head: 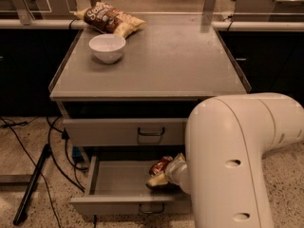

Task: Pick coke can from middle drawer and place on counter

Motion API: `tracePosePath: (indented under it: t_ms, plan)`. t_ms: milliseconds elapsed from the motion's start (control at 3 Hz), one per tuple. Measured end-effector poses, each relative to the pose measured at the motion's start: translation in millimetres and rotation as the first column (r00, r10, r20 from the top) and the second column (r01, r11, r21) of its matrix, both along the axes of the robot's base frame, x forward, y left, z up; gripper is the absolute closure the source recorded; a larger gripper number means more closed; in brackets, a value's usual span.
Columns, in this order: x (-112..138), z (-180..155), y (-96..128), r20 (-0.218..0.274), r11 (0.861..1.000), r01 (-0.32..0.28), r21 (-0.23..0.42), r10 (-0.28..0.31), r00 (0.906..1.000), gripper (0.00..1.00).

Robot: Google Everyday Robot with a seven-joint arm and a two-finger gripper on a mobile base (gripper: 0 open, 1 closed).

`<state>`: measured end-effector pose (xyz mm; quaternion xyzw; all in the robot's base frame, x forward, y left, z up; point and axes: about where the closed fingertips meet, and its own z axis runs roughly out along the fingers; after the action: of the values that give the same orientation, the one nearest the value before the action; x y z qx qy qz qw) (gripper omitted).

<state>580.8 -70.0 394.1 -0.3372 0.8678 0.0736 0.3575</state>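
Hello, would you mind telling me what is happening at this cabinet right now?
The robot's arm reaches down into the open middle drawer, with its gripper at the coke can inside it, toward the right. The can is not yet on the counter, where a white bowl and a chip bag sit.

White bowl on the desk toward its far left, brown-and-yellow chip bag just behind the bowl, closed grey upper drawer front with dark handle, black cables and slanting black rod on speckled floor at left
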Motion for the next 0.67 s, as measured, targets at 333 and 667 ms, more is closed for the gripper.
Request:
tracePosePath:
  t_ms: [333,667]
  plan:
    - [6,-8,4,-0.013,1.000,-0.019,-0.006,0.019,0.9997,0.00]
    - [13,-20,7,-0.036,1.000,-0.028,-0.004,0.028,0.9990,0.00]
